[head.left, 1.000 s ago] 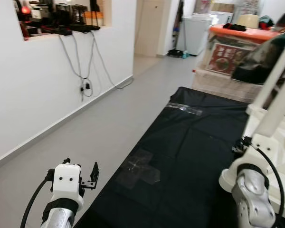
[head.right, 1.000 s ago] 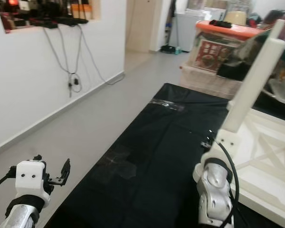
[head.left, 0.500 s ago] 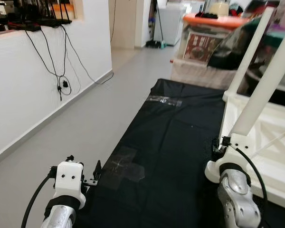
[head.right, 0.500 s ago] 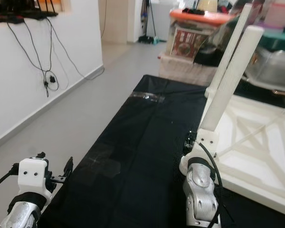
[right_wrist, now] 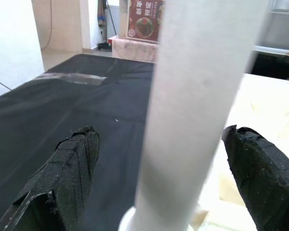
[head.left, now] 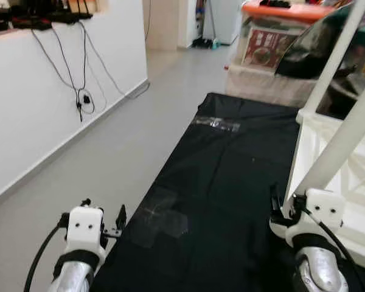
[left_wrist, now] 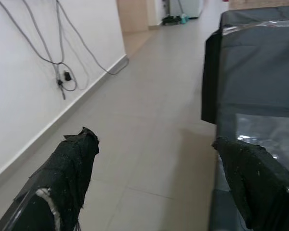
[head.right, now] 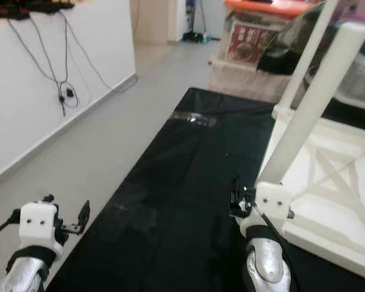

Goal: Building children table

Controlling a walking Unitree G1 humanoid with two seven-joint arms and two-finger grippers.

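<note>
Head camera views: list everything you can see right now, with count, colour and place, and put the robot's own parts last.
Upturned white plastic children's table: one, white, on the sheet's right side.
Round white table legs: two, pointing up.
Black sheet over the work table: one, centre, taped patches.
Cables: several, dark, hanging on the left white wall.
Storage boxes: stacked, orange lid, far end.
Left tool: open, over grey floor beside the sheet.
Right tool: open, fingers either side of the near leg.
</note>
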